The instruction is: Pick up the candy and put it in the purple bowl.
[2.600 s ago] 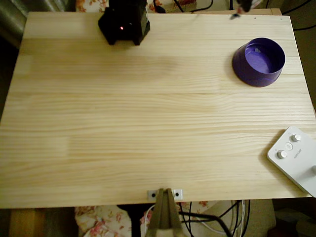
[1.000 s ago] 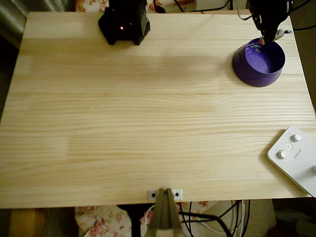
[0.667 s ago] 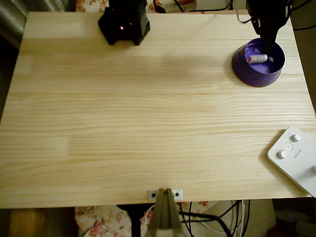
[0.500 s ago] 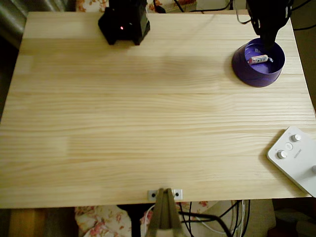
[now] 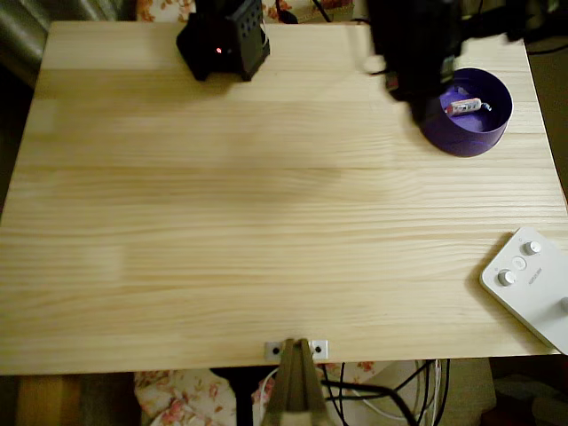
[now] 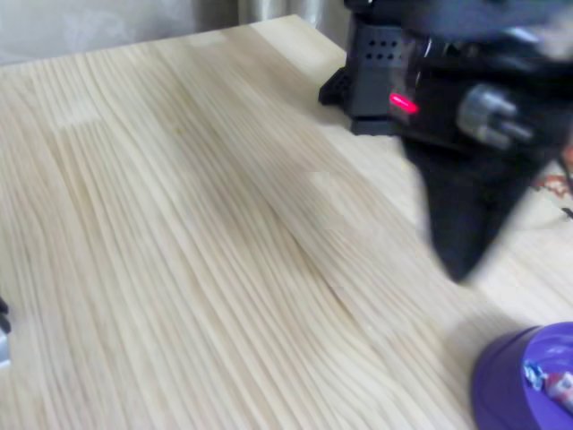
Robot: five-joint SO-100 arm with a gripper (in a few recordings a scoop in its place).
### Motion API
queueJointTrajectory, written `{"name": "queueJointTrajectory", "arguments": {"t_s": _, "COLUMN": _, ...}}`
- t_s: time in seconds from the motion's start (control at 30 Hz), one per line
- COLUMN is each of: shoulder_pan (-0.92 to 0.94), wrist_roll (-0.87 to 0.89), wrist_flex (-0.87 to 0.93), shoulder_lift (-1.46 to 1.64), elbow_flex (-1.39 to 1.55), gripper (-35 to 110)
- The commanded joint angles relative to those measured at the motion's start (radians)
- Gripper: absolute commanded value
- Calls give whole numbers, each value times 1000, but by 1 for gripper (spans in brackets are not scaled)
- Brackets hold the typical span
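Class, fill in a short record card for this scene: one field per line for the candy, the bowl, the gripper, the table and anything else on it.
candy: lies inside the purple bowl, pinkish-white wrapper
bowl: upright near the table's upper right corner in the overhead view
gripper: black, blurred, beside the bowl's left rim, holding nothing visible; jaws too blurred to judge
table: pale wood planks
arm base: black, red light, top edge
other: white box with knobs at the lower right edge
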Motion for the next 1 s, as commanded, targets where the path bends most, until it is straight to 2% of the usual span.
{"name": "queueJointTrajectory", "arguments": {"t_s": 0.0, "shoulder_pan": 118, "wrist_roll": 11, "wrist_flex": 48, "shoulder_lift": 242, "elbow_flex": 44, "gripper": -1}}
{"name": "queueJointTrajectory", "arguments": {"t_s": 0.23, "shoulder_pan": 445, "wrist_roll": 43, "wrist_flex": 89, "shoulder_lift": 476, "elbow_flex": 210, "gripper": -1}}
{"name": "queueJointTrajectory", "arguments": {"t_s": 0.57, "shoulder_pan": 884, "wrist_roll": 322, "wrist_flex": 66, "shoulder_lift": 721, "elbow_flex": 413, "gripper": -1}}
{"name": "queueJointTrajectory", "arguments": {"t_s": 0.73, "shoulder_pan": 992, "wrist_roll": 385, "wrist_flex": 69, "shoulder_lift": 830, "elbow_flex": 518, "gripper": -1}}
{"name": "queueJointTrajectory", "arguments": {"t_s": 0.97, "shoulder_pan": 999, "wrist_roll": 425, "wrist_flex": 83, "shoulder_lift": 1005, "elbow_flex": 689, "gripper": -1}}
